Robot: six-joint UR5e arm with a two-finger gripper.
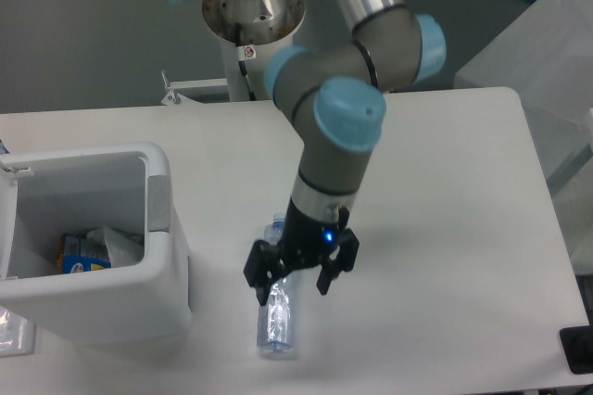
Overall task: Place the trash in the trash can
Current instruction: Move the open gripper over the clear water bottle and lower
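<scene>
A clear plastic bottle (275, 323) lies lengthwise on the white table near the front edge; its pink label is hidden under my arm. My gripper (293, 284) hangs open well above the bottle, nothing held. The white trash can (162, 256) stands at the left edge of the table. Inside it lies a crumpled whitish wrapper (113, 245) beside a blue and yellow packet (76, 253).
The arm's base column (252, 15) rises behind the table's far edge. A translucent white box (533, 61) stands off the table at the right. A dark object (577, 349) sits at the front right corner.
</scene>
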